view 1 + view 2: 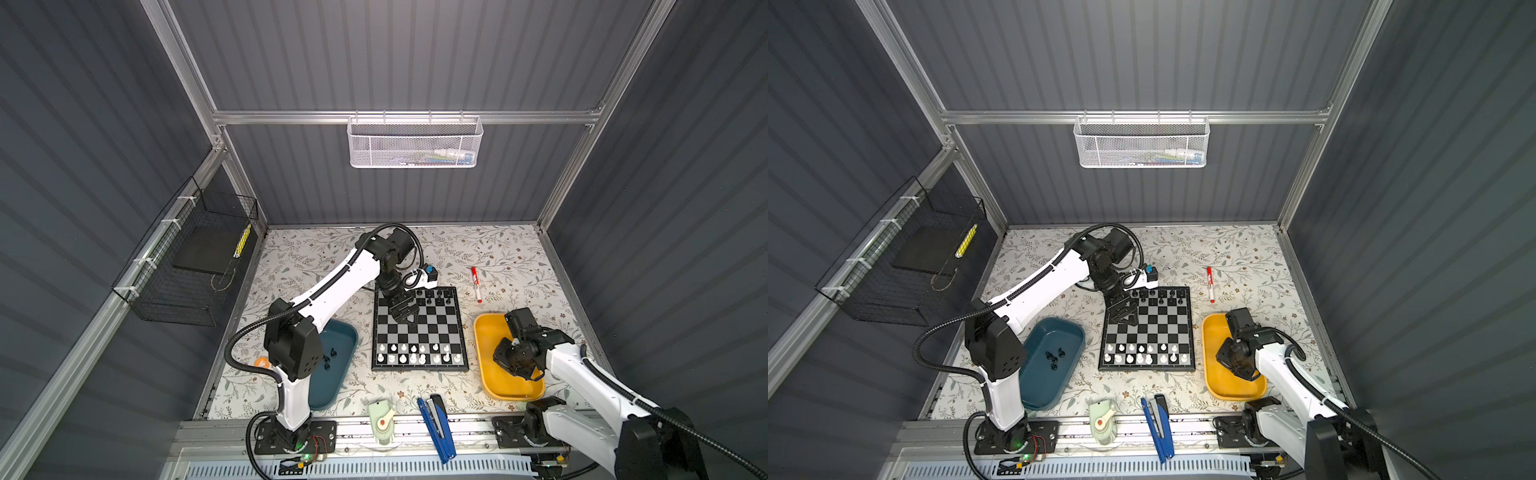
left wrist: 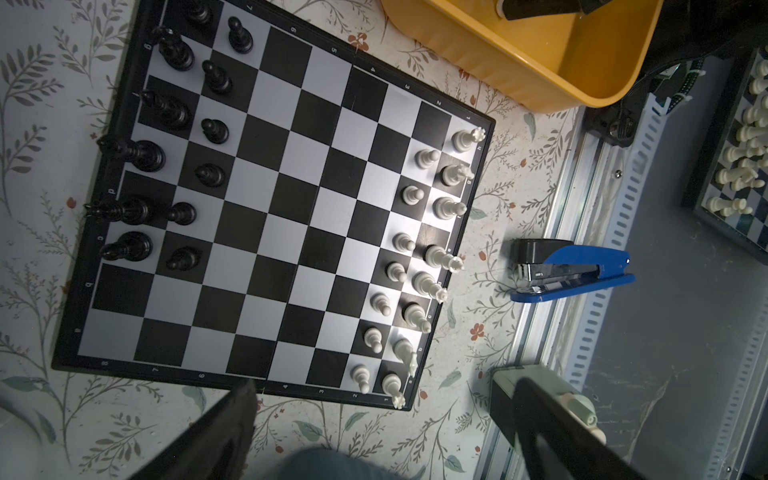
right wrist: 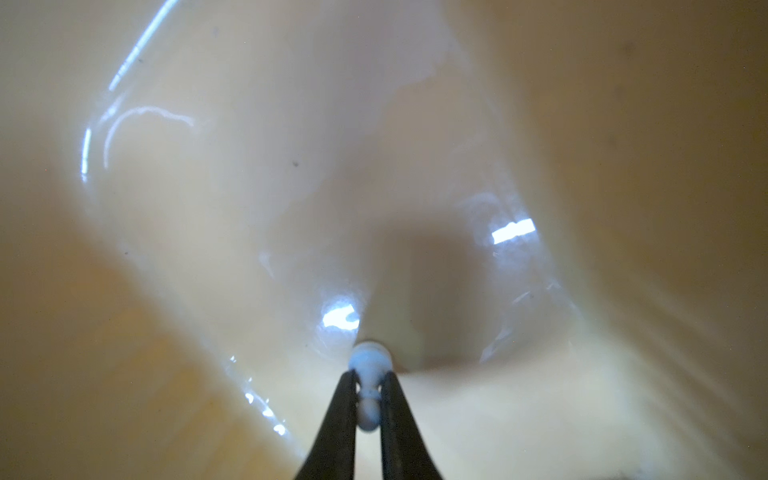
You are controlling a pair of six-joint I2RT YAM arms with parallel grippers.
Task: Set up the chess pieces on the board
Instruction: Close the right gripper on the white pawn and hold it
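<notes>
Two right fingers point(image 3: 337, 415) pinch a white pawn point(image 3: 370, 358); left fingers point(image 2: 557, 432) gape.

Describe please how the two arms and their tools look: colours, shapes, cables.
Both the left arm and the right arm have white link shells with black joint housings and black bases. A black ribbed hose runs along each. The left tool and the right tool are black, with two thin, tapering fingers.

We see white chessmen point(image 2: 424, 158) lining the board point(image 2: 291, 199)'s near rows, black ones point(image 2: 143, 156) opposite. Left of it sit black strays point(image 1: 1054, 356), right one pinched white pawn point(image 3: 370, 360).
</notes>
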